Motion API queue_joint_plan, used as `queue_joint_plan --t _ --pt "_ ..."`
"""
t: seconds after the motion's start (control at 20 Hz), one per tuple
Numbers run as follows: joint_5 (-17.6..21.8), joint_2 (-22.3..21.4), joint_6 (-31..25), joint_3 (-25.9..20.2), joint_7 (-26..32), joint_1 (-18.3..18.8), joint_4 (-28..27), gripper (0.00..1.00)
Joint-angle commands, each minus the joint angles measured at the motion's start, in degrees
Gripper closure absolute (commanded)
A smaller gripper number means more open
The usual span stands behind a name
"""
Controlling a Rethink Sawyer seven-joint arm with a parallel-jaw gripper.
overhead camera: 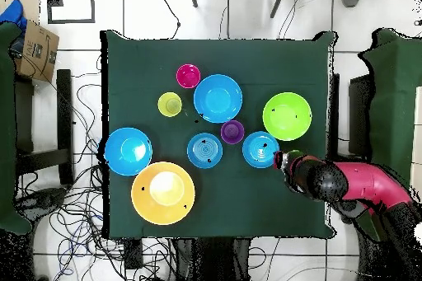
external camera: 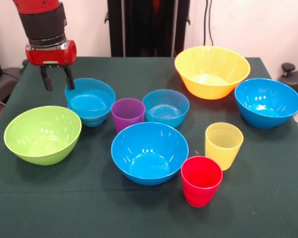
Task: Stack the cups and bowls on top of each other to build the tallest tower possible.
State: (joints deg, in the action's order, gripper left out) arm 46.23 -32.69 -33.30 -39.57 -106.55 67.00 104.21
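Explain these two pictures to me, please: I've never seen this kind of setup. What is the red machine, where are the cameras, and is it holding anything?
The red machine is a robot arm; its gripper hangs open and empty beside a small blue bowl. One camera faces the robot across the green table; the other looks straight down. Spread out singly are a yellow bowl, a green bowl, two large blue bowls, another small blue bowl, and purple, yellow and red cups. Nothing is stacked yet.

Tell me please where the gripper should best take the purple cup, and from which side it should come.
Probably from straight above, closing on the rim of the purple cup: it stands upright with its mouth open. One finger inside, one outside, at the front rim facing the large blue bowl, since small blue bowls flank it closely.
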Motion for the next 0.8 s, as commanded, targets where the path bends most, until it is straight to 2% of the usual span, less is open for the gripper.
queue_joint_plan --t 0.05,0.6,0.8 --pt "3.51 -0.56 -1.08 -0.98 11.34 -2.06 1.33 0.0" --pt "1.85 -2.09 -1.3 -1.13 8.64 -3.03 4.29 0.0" --pt "1.74 -4.53 1.79 0.62 1.14 -6.27 8.88 0.0"
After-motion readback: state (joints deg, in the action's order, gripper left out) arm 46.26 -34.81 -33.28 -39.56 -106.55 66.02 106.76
